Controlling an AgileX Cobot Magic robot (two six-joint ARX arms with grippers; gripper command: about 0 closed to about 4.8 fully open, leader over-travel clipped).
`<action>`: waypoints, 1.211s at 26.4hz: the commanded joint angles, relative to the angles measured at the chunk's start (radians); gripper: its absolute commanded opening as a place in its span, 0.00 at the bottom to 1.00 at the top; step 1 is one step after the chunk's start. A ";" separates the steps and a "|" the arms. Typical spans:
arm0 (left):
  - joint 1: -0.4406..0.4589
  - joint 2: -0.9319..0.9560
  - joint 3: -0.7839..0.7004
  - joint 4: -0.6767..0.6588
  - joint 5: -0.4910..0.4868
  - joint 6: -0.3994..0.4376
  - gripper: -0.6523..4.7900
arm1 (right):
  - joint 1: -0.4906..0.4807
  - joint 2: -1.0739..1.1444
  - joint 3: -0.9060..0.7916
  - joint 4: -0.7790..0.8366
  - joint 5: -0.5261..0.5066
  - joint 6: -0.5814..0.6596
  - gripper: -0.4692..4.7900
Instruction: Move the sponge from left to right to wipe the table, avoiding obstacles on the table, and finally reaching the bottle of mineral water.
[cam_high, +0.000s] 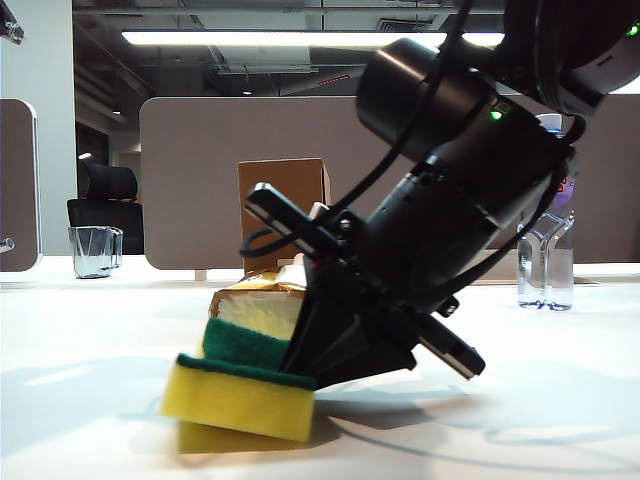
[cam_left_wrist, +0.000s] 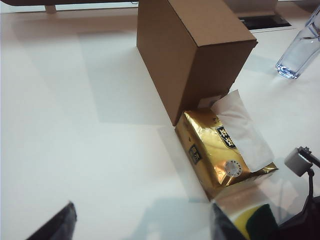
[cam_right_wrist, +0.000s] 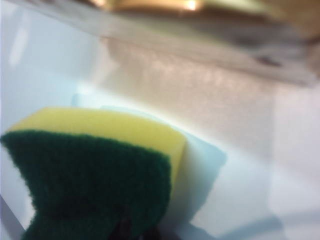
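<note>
In the exterior view, the sponge (cam_high: 240, 398) is a rectangular block of yellow foam with a dark green scouring layer on top; it lies on the white table (cam_high: 90, 370) close to the camera, its long axis running across the view, its left end raised slightly off the surface. The right gripper (cam_high: 318, 352) reaches down at a slant from the upper right and is clamped on the sponge's right end. Just behind stand the gold tissue pack (cam_high: 245, 295) and the upright brown cardboard box (cam_high: 283, 205); the clear bottle (cam_high: 547, 262) stands well apart at the right, a glass cup (cam_high: 95, 250) at the far left. The left wrist view looks down on the matte box (cam_left_wrist: 195, 50), the shiny pack (cam_left_wrist: 220, 155) touching its base with soft white tissue sticking out, and the left gripper (cam_left_wrist: 145, 225) with jaws apart, holding nothing. The right wrist view shows the coarse green layer of the sponge (cam_right_wrist: 90, 185) pinched at the frame's edge, smooth yellow foam beneath.
</note>
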 joint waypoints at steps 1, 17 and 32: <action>0.000 -0.013 0.007 0.013 0.000 0.003 0.75 | -0.045 0.014 -0.029 -0.248 0.090 -0.060 0.07; 0.000 -0.036 0.008 0.014 0.000 0.000 0.75 | -0.312 -0.216 -0.177 -0.405 0.101 -0.246 0.07; 0.000 -0.036 0.008 0.013 0.003 -0.001 0.75 | -0.716 -0.359 -0.182 -0.584 0.090 -0.508 0.07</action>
